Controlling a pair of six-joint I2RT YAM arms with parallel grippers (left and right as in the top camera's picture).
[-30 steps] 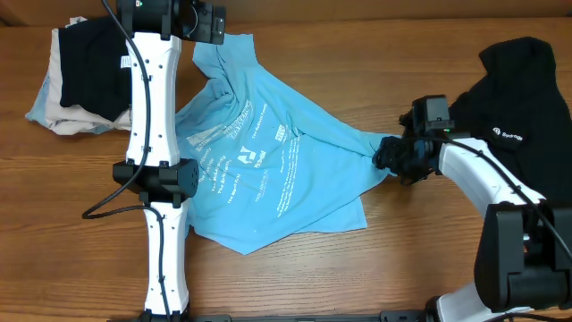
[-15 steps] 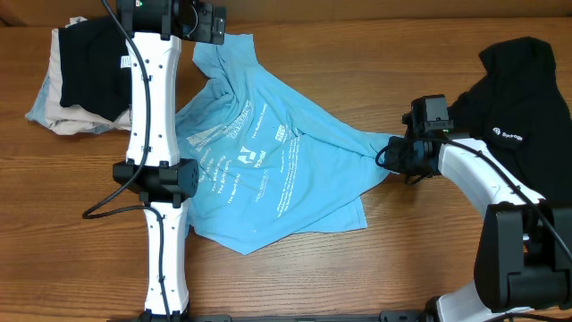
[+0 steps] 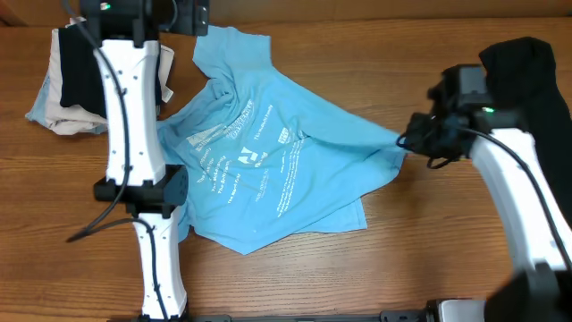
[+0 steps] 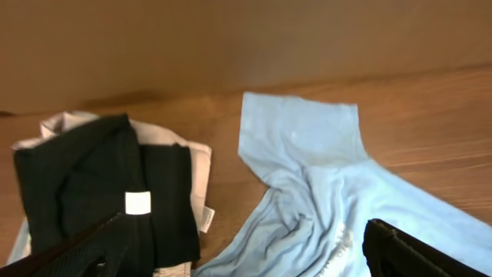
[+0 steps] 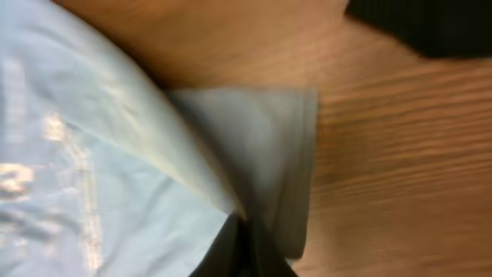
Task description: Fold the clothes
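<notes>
The light blue T-shirt (image 3: 268,165) with white lettering lies crumpled in the middle of the table. My right gripper (image 3: 409,143) is shut on its right edge and holds that corner pulled out to the right. In the right wrist view the shut fingertips (image 5: 242,250) pinch the pale blue cloth (image 5: 100,154), which drapes away to the left. My left gripper (image 3: 170,16) hovers at the far edge, open and holding nothing. Its dark fingers (image 4: 415,250) frame the shirt's upper sleeve (image 4: 307,146). A black garment (image 3: 527,80) with a small white logo lies at the far right.
A stack of folded clothes (image 3: 67,85), black on white, sits at the far left and shows again as a black fold with a white tag (image 4: 84,177). Bare wood table (image 3: 420,250) surrounds the shirt. A brown wall (image 4: 246,38) stands behind the table.
The right gripper closed on the shirt's right edge, then lifted it up and slightly right, stretching the cloth. The left arm swung left, uncovering the shirt's upper sleeve.
</notes>
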